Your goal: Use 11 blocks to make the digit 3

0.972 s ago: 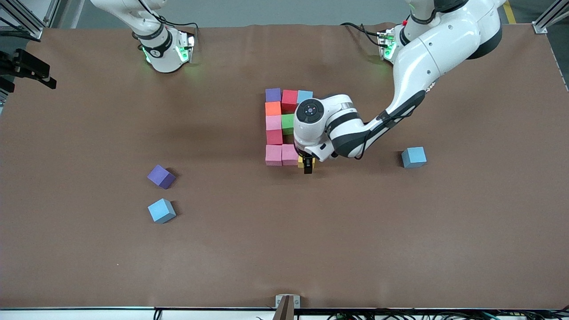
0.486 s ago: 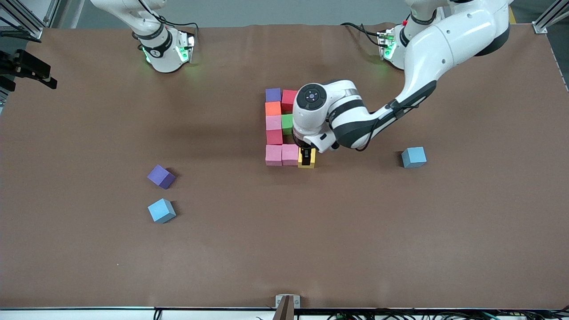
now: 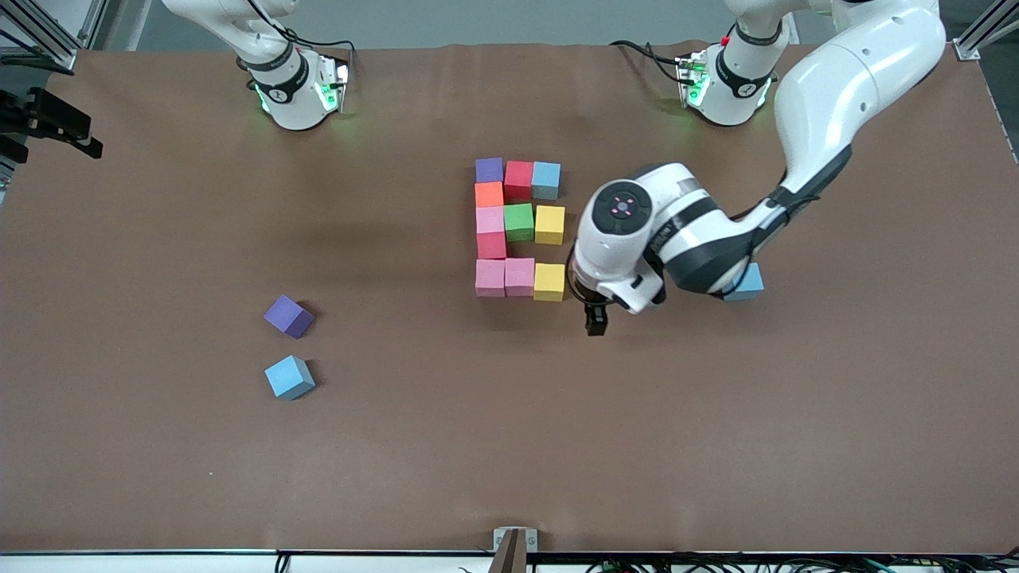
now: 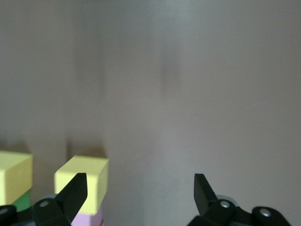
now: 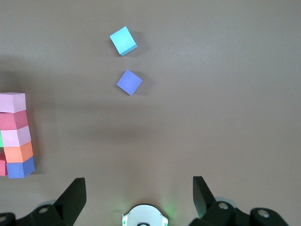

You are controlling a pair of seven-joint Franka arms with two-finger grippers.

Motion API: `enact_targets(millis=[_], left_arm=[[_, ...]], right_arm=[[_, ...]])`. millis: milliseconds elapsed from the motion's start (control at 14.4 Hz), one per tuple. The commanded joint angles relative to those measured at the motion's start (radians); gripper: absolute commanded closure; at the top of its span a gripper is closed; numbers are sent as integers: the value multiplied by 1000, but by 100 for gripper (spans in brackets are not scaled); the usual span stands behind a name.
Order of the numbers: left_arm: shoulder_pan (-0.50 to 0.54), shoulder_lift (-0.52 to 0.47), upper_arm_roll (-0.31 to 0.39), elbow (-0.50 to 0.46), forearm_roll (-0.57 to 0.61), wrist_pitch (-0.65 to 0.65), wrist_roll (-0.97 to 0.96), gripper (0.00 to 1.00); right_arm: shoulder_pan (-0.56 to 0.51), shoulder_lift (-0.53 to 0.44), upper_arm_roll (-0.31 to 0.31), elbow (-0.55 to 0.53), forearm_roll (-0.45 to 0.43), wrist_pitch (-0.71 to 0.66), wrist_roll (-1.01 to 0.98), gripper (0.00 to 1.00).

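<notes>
The digit 3 [image 3: 519, 228] sits mid-counter [image 3: 509, 438], eleven blocks touching. Left pincer [image 3: 594, 318] hangs wide open and empty just beside its yellow corner block [image 3: 549, 282] (toward the left arm's end). Right pincer [image 5: 138, 194], also spread wide and empty, waits over bare counter near its own base.

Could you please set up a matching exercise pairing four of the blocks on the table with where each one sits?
Things:
1. green block
2. orange block
3. loose purple block
4. light blue block by the left arm

Places:
A. partly hidden under the left arm
B. apart from the figure, toward the right arm's end of the table
C. between a pink block and a yellow block
D. touching the figure's purple block

Pairs: 1-C, 2-D, 3-B, 4-A
</notes>
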Motion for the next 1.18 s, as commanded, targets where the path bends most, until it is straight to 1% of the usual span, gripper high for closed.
enact_targets(millis=[0,139,278,417,555,694,833,972,1111], left_arm=[[37,1,-1,39,-5,-22,83,0],[58,1,8,54,-14,-22,199,0],[72,-9,21,54,-75,-25,348,0],[100,-34,24,57,-147,-31,543,0],[102,-80,73,74,-223,-31,696,0],[92,-173,145,71,-319,-33,943,0],[85,-253,221,63,-442,-37,1174,0],[79,-317,278,50,-500,-39,1389,0],[78,-380,310,10,-545,-39,1560,0]], right_arm=[[9,-20,-8,-11,7,-7,-5,0],[9,-21,-8,-9,7,-8,-5,0],[12,-21,-7,-9,7,-10,-5,0],[11,-21,-7,-9,7,-11,-5,0],[12,-21,-5,-9,7,-11,-7,0],[12,-21,-5,-9,7,-11,-7,0],[12,-21,-5,-9,7,-11,-7,0],[14,-21,-4,-9,7,-11,-7,0],[26,-21,-4,-9,6,-11,-7,0]])
